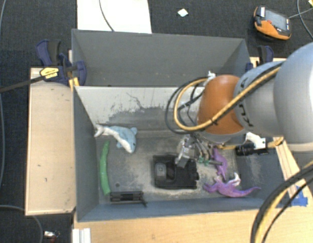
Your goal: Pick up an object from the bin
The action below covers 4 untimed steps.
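Note:
My gripper (pixel 185 155) hangs low in the right half of the bin, its metal fingertips just above the upper right part of a black boxy object (pixel 172 173) on the floor. To its right lies a purple toy lizard (pixel 227 181), partly under the wrist. The orange cover sits above the fingers.
A light blue and white toy shark (pixel 119 136) lies at the left near the back wall. A green stick (pixel 103 168) runs along the left wall. A flat black piece (pixel 127 197) rests at the front left. The arm covers the bin's right back corner.

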Each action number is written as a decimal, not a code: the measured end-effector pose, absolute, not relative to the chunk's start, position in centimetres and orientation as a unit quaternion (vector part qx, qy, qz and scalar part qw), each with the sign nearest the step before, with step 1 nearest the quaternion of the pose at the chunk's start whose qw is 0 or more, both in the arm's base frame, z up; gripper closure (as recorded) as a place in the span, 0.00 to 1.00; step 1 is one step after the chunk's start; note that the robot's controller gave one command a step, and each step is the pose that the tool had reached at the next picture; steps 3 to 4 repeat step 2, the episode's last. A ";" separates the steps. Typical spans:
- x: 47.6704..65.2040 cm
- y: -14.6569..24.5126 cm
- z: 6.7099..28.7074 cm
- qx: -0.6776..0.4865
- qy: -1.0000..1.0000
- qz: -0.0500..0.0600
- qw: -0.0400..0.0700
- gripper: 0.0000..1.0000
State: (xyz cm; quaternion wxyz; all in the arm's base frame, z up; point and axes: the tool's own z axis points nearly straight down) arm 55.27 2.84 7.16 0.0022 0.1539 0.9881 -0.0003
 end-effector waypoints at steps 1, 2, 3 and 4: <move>55.2 2.8 9.5 0.153 0.988 0.000 0.002 1.00; 55.0 2.8 13.0 0.153 0.988 -0.001 -0.001 1.00; 55.0 2.8 13.0 0.153 0.988 -0.001 -0.001 1.00; 55.0 2.8 13.0 0.153 0.988 -0.001 -0.001 1.00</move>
